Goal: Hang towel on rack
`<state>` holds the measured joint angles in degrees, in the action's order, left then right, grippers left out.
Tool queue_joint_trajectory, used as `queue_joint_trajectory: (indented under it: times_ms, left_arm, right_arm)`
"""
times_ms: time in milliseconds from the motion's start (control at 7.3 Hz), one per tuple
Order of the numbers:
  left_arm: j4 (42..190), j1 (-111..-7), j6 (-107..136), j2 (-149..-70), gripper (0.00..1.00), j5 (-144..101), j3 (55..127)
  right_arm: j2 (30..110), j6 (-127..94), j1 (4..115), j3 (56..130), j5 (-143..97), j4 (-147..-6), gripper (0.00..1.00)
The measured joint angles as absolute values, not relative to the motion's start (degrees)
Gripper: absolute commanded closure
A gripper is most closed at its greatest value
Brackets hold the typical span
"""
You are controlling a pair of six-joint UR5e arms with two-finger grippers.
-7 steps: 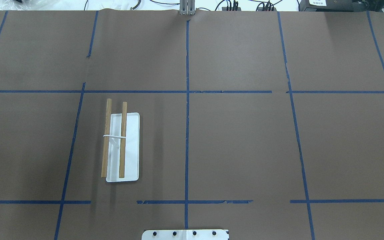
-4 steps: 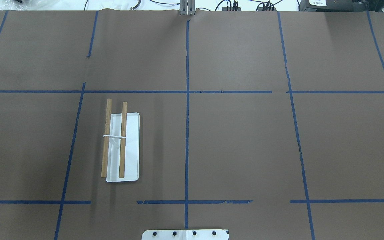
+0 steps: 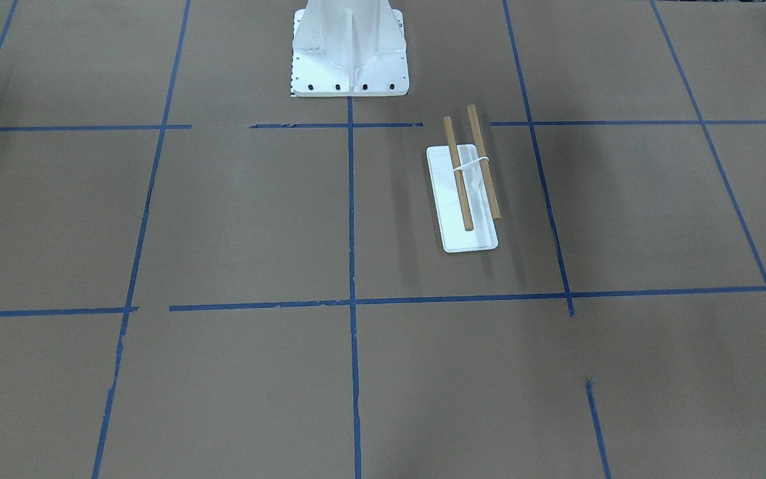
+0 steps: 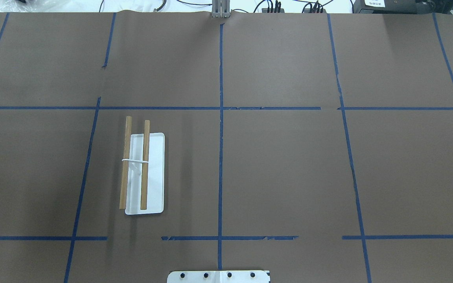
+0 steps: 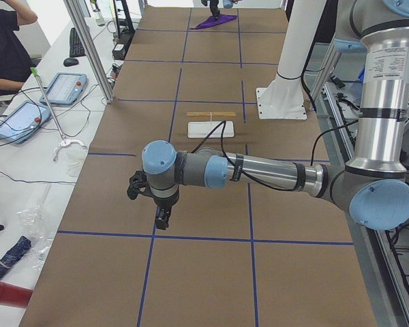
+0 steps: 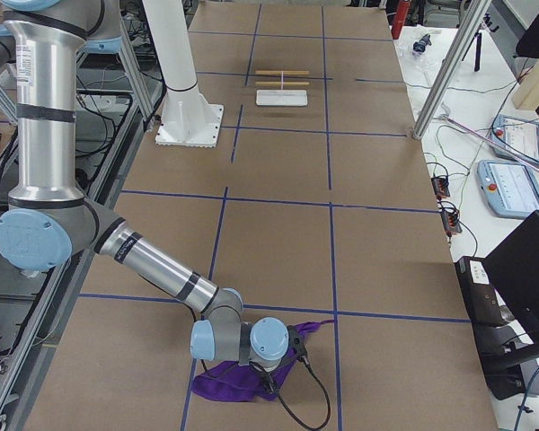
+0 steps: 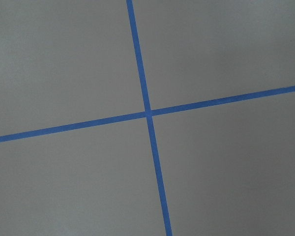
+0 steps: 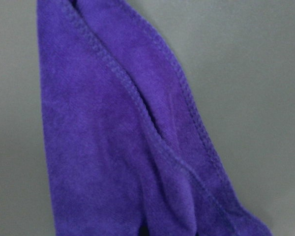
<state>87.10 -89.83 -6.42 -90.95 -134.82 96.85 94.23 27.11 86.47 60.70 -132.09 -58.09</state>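
Note:
The towel point(image 6: 238, 377) is a deep purple cloth lying rumpled on the brown table at the end on my right. It fills the right wrist view point(image 8: 118, 137) and shows small and far in the exterior left view point(image 5: 215, 22). My right gripper point(image 6: 295, 348) is down at the towel; I cannot tell if it is open or shut. The rack point(image 4: 144, 173) is a white base with two wooden bars, also seen in the front view point(image 3: 466, 193). My left gripper point(image 5: 161, 219) hangs over bare table near a tape cross; its state is unclear.
Blue tape lines point(image 4: 220, 157) grid the brown table. The white robot pedestal point(image 3: 350, 53) stands at the near edge. An operator point(image 5: 3, 41), tablets point(image 5: 61, 87) and cables sit on the side bench beyond the far edge.

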Motion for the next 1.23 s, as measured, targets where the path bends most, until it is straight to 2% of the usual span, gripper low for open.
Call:
queue_joint_trajectory:
  times_ms: [274,685,959,1233]
  left_arm:
    - [87.10,-89.83,-6.42,-90.94,0.00,-134.88,96.86]
    - [87.10,-89.83,-6.42,-91.00,0.00,-134.91,96.91]
    - [87.11,-89.83,-6.43,-91.04,0.00,-134.91,96.88]
    - [87.39,-89.80,-6.55,-91.20,0.00,-134.91,96.93]
  right_arm:
    - [94.37,27.59,86.65,62.51,-133.11,-58.06,1.00]
    - [94.47,27.54,89.91,69.11,-137.58,-58.92,1.00]
    - [93.13,27.17,92.09,77.62,-138.89,-64.95,1.00]
    - [88.35,24.85,92.67,87.43,-138.92,-75.02,1.00]
